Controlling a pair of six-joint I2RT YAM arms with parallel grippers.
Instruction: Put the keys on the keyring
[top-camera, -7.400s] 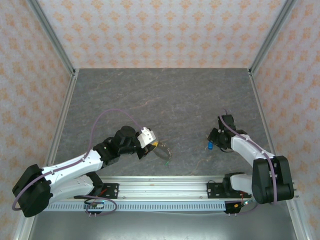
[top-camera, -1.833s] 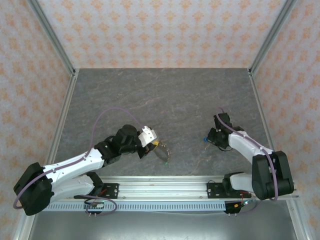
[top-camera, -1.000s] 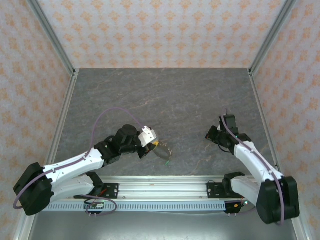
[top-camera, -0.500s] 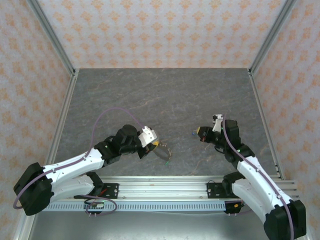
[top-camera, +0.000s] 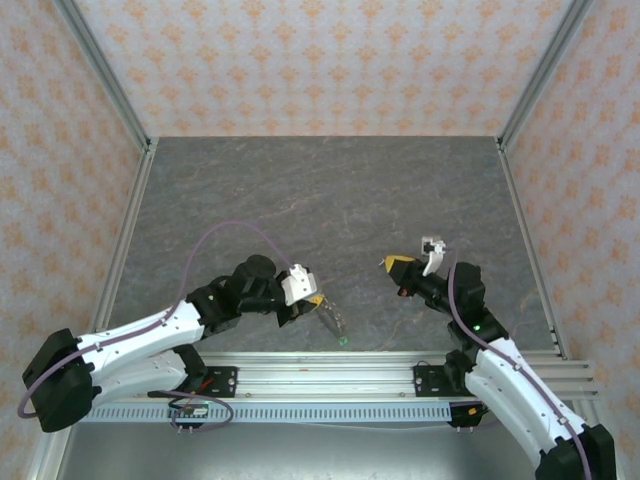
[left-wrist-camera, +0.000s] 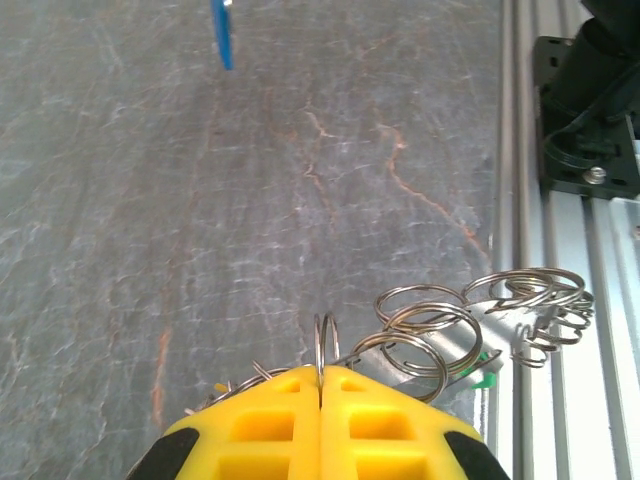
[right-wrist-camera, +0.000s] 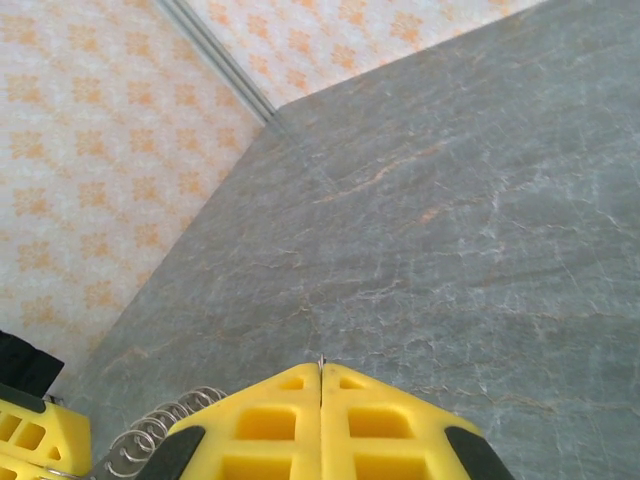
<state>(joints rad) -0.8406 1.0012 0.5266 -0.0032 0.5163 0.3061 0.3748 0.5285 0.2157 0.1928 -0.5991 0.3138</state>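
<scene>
My left gripper (top-camera: 318, 302) (left-wrist-camera: 320, 372) is shut on the keyring (left-wrist-camera: 450, 325), a bunch of silver wire rings, pinching one upright ring between its yellow fingertips. The bunch (top-camera: 335, 322) hangs low over the table near the front rail, with a green tag (left-wrist-camera: 483, 372) (top-camera: 343, 342) among the rings. My right gripper (top-camera: 390, 263) (right-wrist-camera: 320, 368) is shut, and a thin metal edge of a key pokes out between its tips. In the left wrist view that key's blue tag (left-wrist-camera: 222, 35) hangs at the top edge. The keyring (right-wrist-camera: 160, 440) also lies at the right wrist view's lower left.
The grey stone-patterned table (top-camera: 330, 200) is walled by patterned panels (right-wrist-camera: 100, 150) with metal corner posts (top-camera: 100, 70). An aluminium rail (top-camera: 330, 380) (left-wrist-camera: 560, 250) runs along the near edge, with the right arm's black base mount (left-wrist-camera: 590, 150) on it.
My right arm has lifted off the table and swung left toward the left gripper, now shut on the key. The left gripper with the keyring has shifted slightly right and nearer the rail.
</scene>
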